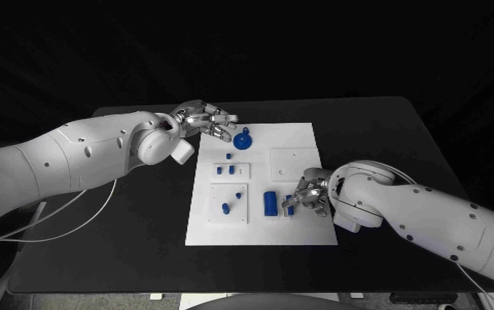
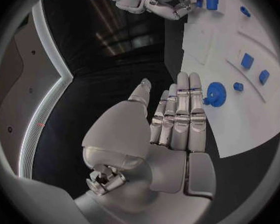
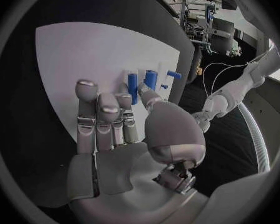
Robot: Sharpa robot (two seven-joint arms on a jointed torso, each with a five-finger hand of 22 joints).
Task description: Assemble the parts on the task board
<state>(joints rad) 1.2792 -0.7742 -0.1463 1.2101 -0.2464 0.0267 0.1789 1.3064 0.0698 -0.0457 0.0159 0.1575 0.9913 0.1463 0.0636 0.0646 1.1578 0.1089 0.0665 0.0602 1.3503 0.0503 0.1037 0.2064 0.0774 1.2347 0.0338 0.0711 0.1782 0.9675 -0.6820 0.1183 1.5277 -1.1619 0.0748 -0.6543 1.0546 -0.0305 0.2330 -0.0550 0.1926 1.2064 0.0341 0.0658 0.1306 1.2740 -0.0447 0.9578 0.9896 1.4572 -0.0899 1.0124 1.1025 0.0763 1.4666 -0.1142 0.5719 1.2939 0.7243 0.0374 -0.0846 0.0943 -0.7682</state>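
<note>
Left hand (image 1: 209,120): fingers straight, apart, empty, beside round part (image 1: 243,141) | Right hand (image 1: 310,193): pinches small blue part (image 1: 290,209) on board (image 1: 298,235)

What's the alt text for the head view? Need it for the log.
Two white robot arms reach over a white task board on a black table. The left hand is at the board's far corner beside a round blue part, and the right hand is next to a blue cylinder. Smaller blue parts sit on raised white plates.

Glossy white arm shells; silver segmented fingers (image 2: 180,114); white cable.
</note>
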